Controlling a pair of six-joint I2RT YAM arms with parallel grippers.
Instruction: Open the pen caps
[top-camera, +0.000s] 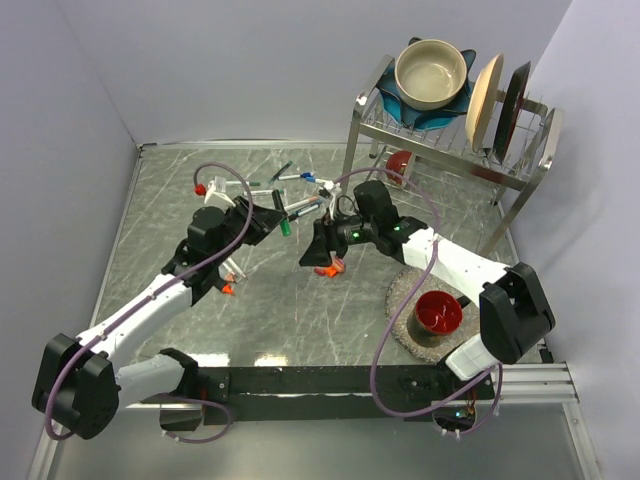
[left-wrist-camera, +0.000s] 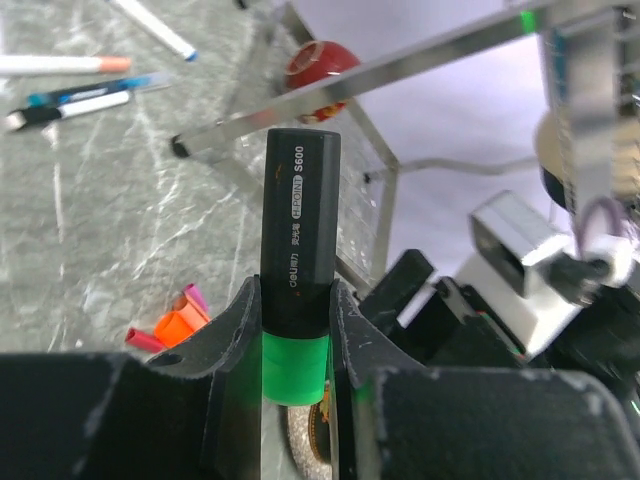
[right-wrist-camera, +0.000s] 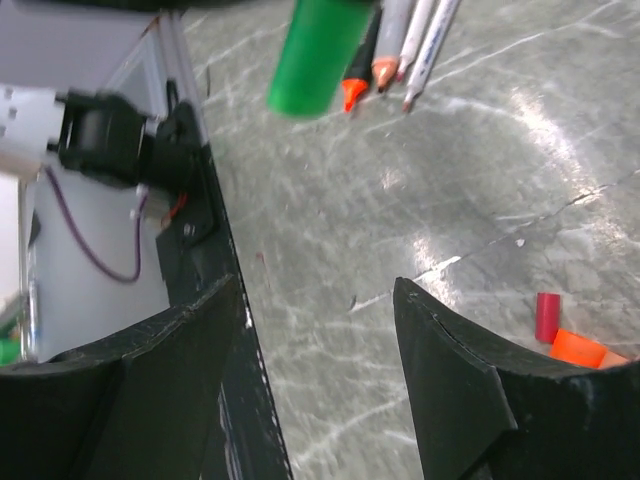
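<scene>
My left gripper (left-wrist-camera: 297, 290) is shut on a black marker (left-wrist-camera: 300, 220) with a green end piece (left-wrist-camera: 295, 365) that sits low between its jaws. From above, the left gripper (top-camera: 272, 212) is at mid-table, and the green end (top-camera: 286, 228) pokes out below it. My right gripper (right-wrist-camera: 315, 285) is open and holds nothing; it hangs over bare table just right of the left one (top-camera: 322, 250). In the right wrist view the green end (right-wrist-camera: 315, 50) appears blurred at the top. Loose pen caps, orange and pink (left-wrist-camera: 175, 325), lie under the right gripper (top-camera: 330, 268) (right-wrist-camera: 575, 348).
Several capped and uncapped pens (top-camera: 290, 180) lie behind the grippers. Pens with orange ends lie on the left. A dish rack (top-camera: 450, 135) with a bowl and plates stands at the back right. A red bowl (top-camera: 438, 312) sits on a round mat.
</scene>
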